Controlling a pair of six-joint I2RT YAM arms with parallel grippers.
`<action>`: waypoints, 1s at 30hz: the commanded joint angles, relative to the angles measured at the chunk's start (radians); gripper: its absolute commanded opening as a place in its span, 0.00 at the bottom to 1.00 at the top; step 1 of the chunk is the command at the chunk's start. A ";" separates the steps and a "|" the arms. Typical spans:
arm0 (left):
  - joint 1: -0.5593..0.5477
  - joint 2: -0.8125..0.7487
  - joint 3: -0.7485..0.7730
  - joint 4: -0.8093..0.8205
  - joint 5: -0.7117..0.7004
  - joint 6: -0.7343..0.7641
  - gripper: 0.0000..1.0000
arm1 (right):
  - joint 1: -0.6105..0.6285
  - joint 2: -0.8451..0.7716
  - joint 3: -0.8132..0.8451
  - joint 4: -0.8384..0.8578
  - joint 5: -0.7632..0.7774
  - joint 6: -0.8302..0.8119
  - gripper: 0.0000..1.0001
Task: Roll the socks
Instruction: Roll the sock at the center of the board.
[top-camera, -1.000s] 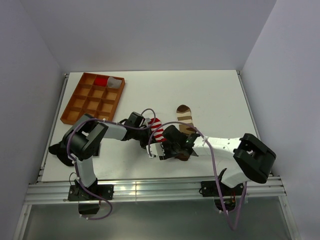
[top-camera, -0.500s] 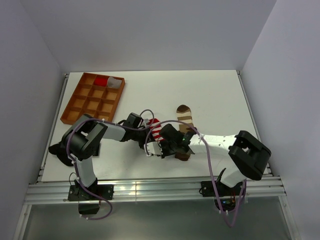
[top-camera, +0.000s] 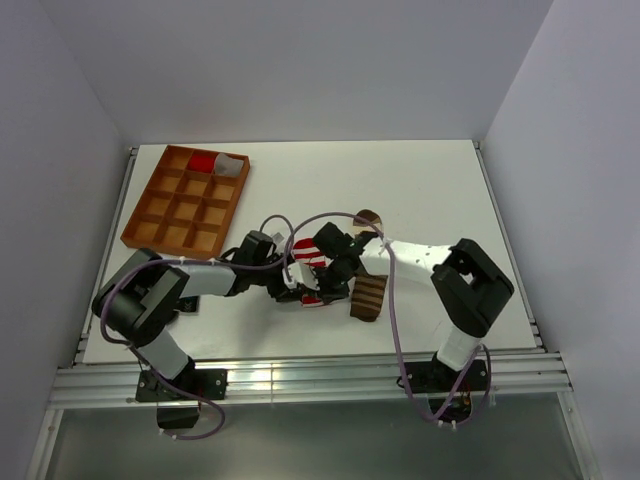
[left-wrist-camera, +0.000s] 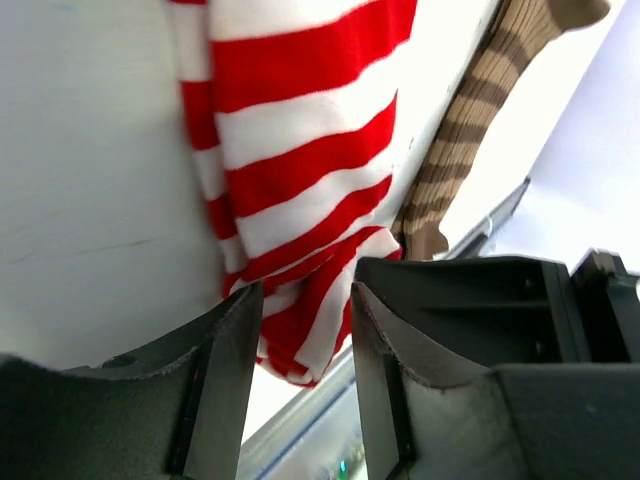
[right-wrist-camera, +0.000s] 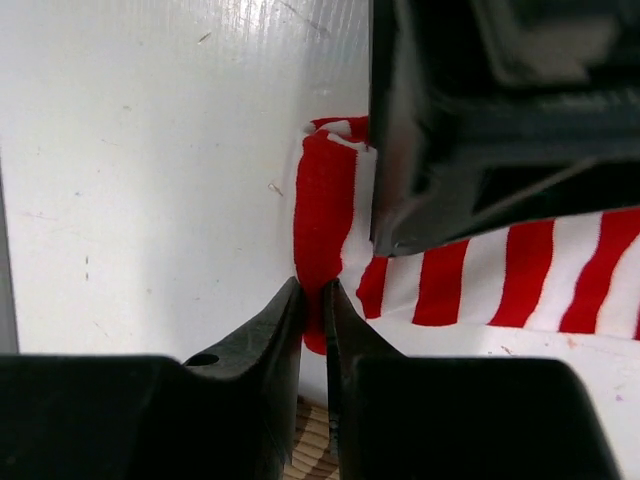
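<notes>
The red-and-white sock lies bunched on the table's middle between both grippers. My right gripper comes from the right; in the right wrist view it is shut on the sock's red folded edge. My left gripper comes from the left; in the left wrist view it is open, and the sock's folded end reaches in between its jaws. The brown-and-tan sock lies just right of the red one, partly under the right arm; it also shows in the left wrist view.
An orange compartment tray stands at the back left, with a red item and a pale item in its far cells. The table's front rail runs below the grippers.
My right gripper has closed on the red-and-white sock's edge. My left gripper has opened beside it. The sock is more bunched, and the brown sock's lower end is uncovered.
</notes>
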 joint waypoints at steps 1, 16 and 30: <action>0.015 -0.052 -0.078 -0.037 -0.223 0.017 0.48 | -0.039 0.064 0.075 -0.190 -0.097 -0.005 0.12; 0.015 -0.279 -0.213 0.104 -0.406 0.176 0.51 | -0.175 0.446 0.526 -0.618 -0.209 -0.020 0.12; -0.100 -0.431 -0.264 0.321 -0.449 0.382 0.51 | -0.178 0.636 0.788 -0.769 -0.234 0.046 0.13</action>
